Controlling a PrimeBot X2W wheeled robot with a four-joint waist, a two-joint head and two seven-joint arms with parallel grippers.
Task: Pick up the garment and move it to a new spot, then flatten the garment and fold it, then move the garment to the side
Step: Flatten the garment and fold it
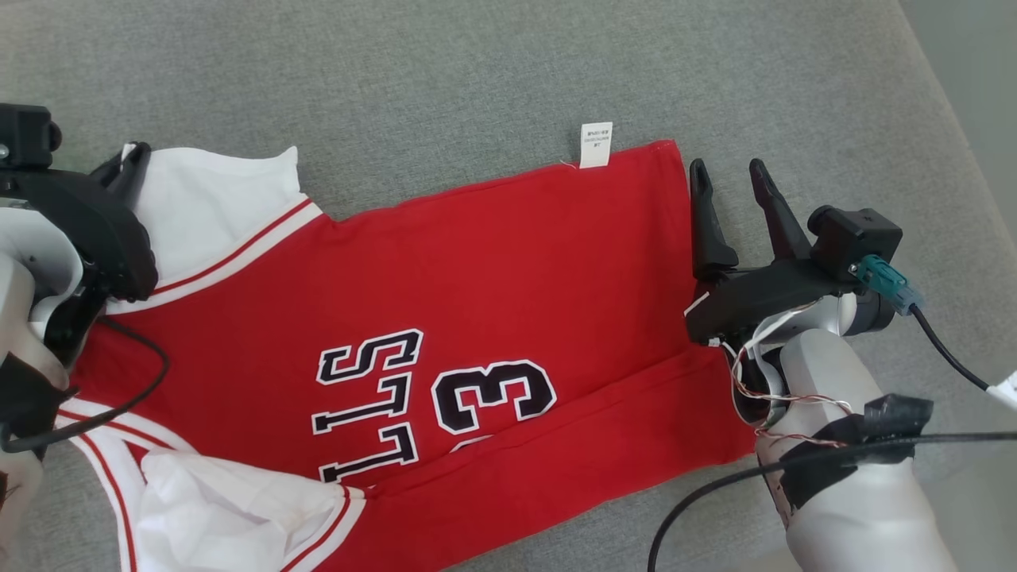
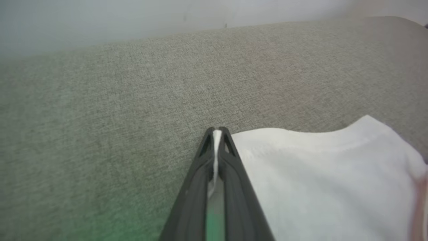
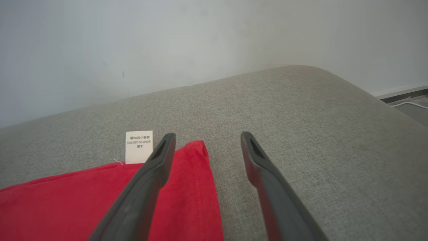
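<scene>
1. Pinching the white sleeve edge of the garment [image 1: 477, 262], our left gripper [image 2: 217, 132] is clamped on it.
2. Our right gripper [image 1: 727, 164] stands wide at the hem's corner.
3. We see the garment spread on the grey cushion [image 1: 508, 71].

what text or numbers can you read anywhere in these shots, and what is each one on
"LLS": black, white-edged letters lying sideways on the red jersey; the rest of the word is covered by a fold.
"3": big black numeral beside those letters on the same jersey.
White tag sticking out from the jersey's far edge: it carries small print, too small to read for sure.
</scene>
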